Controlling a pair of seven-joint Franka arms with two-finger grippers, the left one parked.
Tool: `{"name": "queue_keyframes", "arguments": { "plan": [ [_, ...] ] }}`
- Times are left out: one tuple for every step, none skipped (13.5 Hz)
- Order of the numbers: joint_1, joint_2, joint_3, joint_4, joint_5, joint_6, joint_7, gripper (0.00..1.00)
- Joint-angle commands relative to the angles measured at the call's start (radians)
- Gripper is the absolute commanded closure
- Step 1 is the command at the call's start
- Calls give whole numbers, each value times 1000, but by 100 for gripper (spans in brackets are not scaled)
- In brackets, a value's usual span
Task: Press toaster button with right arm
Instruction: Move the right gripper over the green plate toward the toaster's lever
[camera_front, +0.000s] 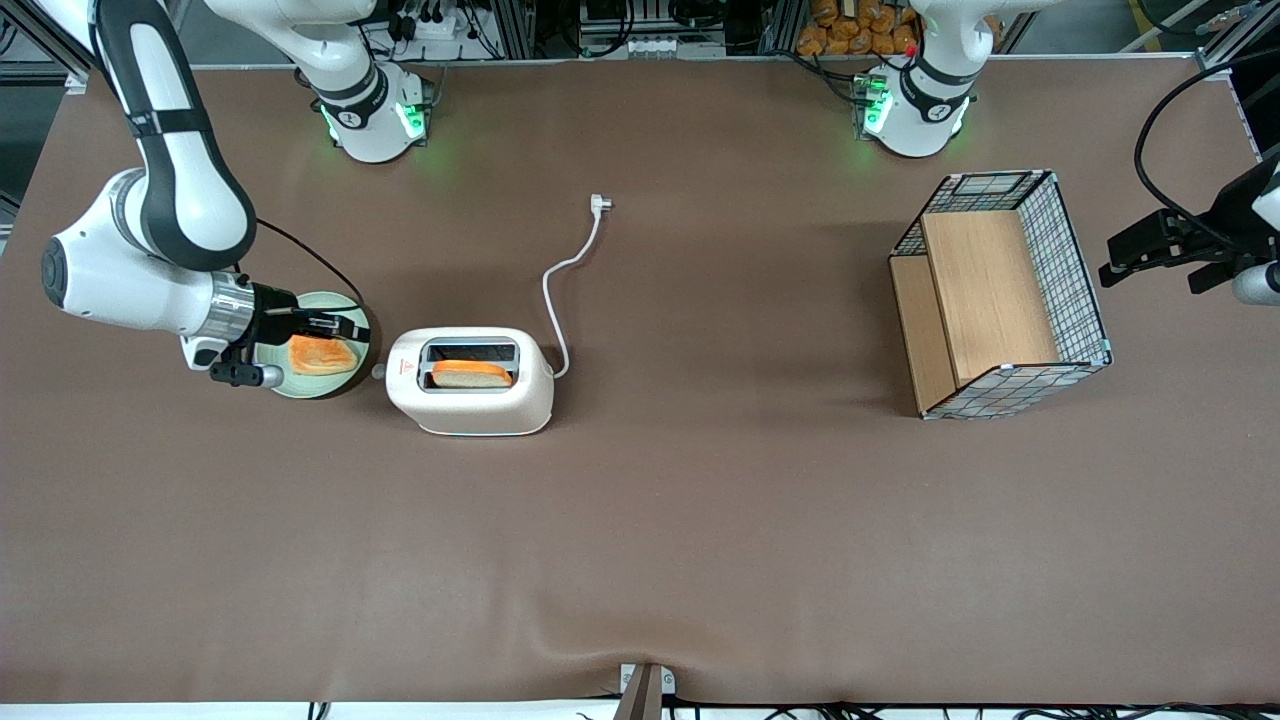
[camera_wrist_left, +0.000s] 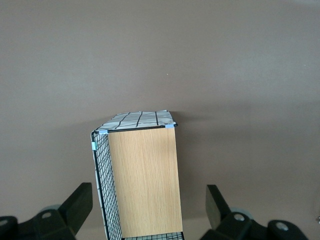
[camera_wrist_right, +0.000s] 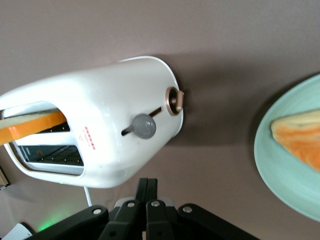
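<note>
Brown tabletop (camera_front: 700, 520): toaster (camera_front: 470, 382) toward working arm's end, slice (camera_front: 470, 373) in one slot, toaster button (camera_wrist_right: 143, 125) facing gripper (camera_front: 340, 326). Gripper above green plate (camera_front: 345, 384), fingers pressed together, presumably for poking, button untouched.

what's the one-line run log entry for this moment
gripper: shut, over plate, beside toaster | toaster button: not touched | stage: approach

Toaster (camera_front: 470, 395) sitting upright mid-table, toast showing in one slot.
Its grey button (camera_wrist_right: 144, 126) is sticking out of the end facing the gripper (camera_front: 352, 326), apart from it.
</note>
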Motion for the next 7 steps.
{"name": "queue_keyframes", "arguments": {
  "plan": [
    [3, 25, -3, 32, 41, 21, -51, 100],
    [-2, 46, -4, 57, 41, 21, -51, 100],
    [-5, 62, -4, 75, 41, 21, -51, 100],
    [-5, 66, -4, 87, 41, 21, -50, 100],
    [0, 71, -4, 92, 41, 23, -48, 100],
    [1, 82, -4, 100, 41, 29, -47, 100],
    [0, 97, -4, 106, 41, 35, -47, 100]
  ]
}}
